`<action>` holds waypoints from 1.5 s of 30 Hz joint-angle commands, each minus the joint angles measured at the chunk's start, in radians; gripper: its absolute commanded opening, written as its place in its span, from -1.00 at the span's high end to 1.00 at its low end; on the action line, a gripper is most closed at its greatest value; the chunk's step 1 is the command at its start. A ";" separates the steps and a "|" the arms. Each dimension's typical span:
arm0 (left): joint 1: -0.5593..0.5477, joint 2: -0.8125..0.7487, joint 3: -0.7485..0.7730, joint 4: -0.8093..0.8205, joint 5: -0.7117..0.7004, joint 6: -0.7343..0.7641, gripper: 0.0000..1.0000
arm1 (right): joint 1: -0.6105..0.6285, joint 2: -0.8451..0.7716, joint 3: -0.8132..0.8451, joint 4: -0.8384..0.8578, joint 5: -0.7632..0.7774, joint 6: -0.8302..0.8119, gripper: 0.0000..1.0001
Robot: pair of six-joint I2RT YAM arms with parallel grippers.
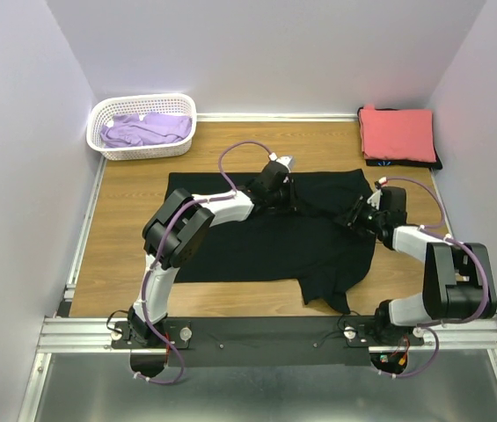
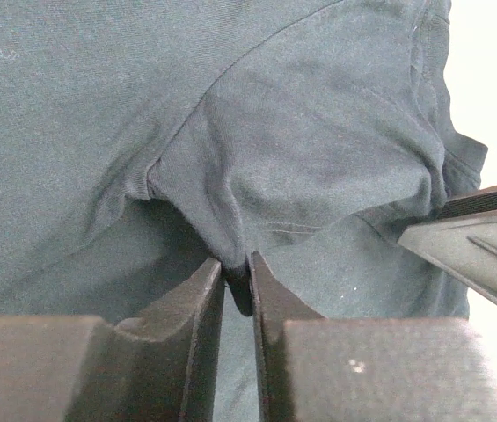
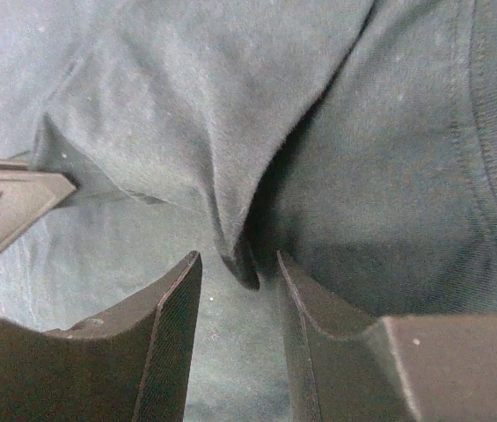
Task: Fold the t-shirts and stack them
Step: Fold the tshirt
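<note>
A black t-shirt [image 1: 257,246] lies spread on the wooden table [image 1: 125,229], its right side bunched and a flap hanging toward the near edge. My left gripper [image 1: 288,195] is over its upper middle. In the left wrist view it [image 2: 237,264] is shut on a raised fold of the black t-shirt [image 2: 301,132]. My right gripper [image 1: 347,220] is a little to the right. In the right wrist view its jaws [image 3: 237,259] stand open, with a ridge of the black t-shirt [image 3: 160,105] between the tips, apart from the left finger.
A white lattice basket [image 1: 98,145] at the back left holds a lavender t-shirt [image 1: 147,130]. At the back right a folded coral-red t-shirt [image 1: 398,132] lies on a dark one [image 1: 389,163]. White walls close in the table on three sides.
</note>
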 commanded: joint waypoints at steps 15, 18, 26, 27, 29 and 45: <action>0.026 -0.015 0.059 -0.098 0.046 0.025 0.64 | -0.013 -0.082 0.047 -0.097 -0.110 0.019 0.99; 0.040 -0.012 0.073 -0.131 0.077 0.033 0.64 | -0.019 -0.100 0.064 -0.169 -0.108 0.024 0.99; 0.058 0.022 0.112 -0.224 0.135 0.070 0.64 | -0.059 -0.084 0.064 -0.284 -0.098 0.056 0.99; 0.059 0.020 0.112 -0.227 0.138 0.073 0.63 | -0.065 -0.081 0.062 -0.289 -0.111 0.058 0.99; 0.064 0.020 0.111 -0.239 0.147 0.080 0.63 | -0.076 -0.055 0.064 -0.308 -0.127 0.059 0.97; 0.066 -0.081 0.010 -0.276 0.163 0.102 -0.19 | -0.076 -0.119 0.139 -0.422 -0.038 0.022 0.19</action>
